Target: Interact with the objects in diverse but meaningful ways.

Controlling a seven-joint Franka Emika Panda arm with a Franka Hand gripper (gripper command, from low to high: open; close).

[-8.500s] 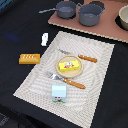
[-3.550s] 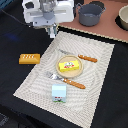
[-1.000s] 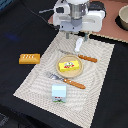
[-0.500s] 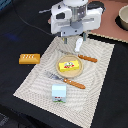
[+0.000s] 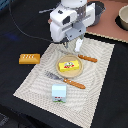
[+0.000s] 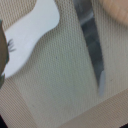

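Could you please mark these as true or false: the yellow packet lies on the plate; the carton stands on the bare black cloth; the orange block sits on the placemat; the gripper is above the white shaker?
1. The yellow packet lies on the plate. True.
2. The carton stands on the bare black cloth. False: it stands on the placemat.
3. The orange block sits on the placemat. False: it lies on the black cloth beside it.
4. The gripper is above the white shaker. True.
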